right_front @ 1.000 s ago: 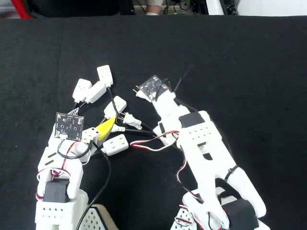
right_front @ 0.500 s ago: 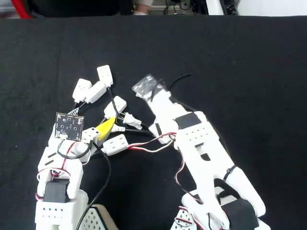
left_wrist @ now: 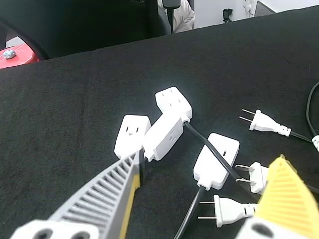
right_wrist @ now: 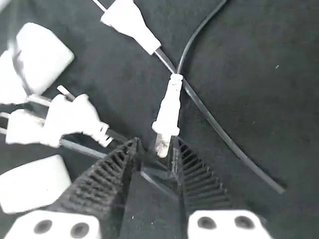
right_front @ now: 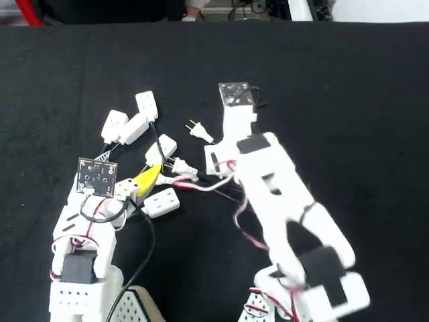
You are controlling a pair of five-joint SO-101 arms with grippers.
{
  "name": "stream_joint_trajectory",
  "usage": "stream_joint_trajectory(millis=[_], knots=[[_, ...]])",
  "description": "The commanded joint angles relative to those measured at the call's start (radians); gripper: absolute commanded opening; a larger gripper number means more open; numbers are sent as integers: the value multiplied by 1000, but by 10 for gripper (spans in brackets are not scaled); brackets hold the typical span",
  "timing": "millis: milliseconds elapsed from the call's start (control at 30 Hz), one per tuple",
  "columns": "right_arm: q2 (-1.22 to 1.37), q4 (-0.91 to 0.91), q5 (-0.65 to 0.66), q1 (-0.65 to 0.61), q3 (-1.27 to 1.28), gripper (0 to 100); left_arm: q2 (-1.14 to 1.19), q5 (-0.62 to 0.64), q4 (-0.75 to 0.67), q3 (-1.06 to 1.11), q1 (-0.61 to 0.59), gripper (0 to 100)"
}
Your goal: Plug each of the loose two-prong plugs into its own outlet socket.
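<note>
My right jaws (right_wrist: 158, 149) are part open over the tip of a slim white plug (right_wrist: 167, 112); its cord (right_wrist: 199, 30) trails off across the black tabletop (right_front: 348, 80). My left jaws (left_wrist: 209, 158) are spread wide, low over the tabletop left of its middle. Just beyond them are three sockets (left_wrist: 132, 133), bunched and touching. A fourth socket (left_wrist: 219, 149) lies just beside two plugs (left_wrist: 227, 210). A loose plug (right_front: 198, 129) lies near the tabletop's middle, apart from the rest.
</note>
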Motion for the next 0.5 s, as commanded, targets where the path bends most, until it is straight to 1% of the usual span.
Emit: stream_joint_trajectory(millis=[0, 167, 467], knots=[[93, 15, -12, 60, -128, 99, -6, 9, -25, -4, -2, 382], [174, 92, -12, 58, -216, 99, -6, 9, -25, -4, -2, 382], [206, 98, -18, 17, -234, 99, -6, 9, -25, -5, -2, 382]])
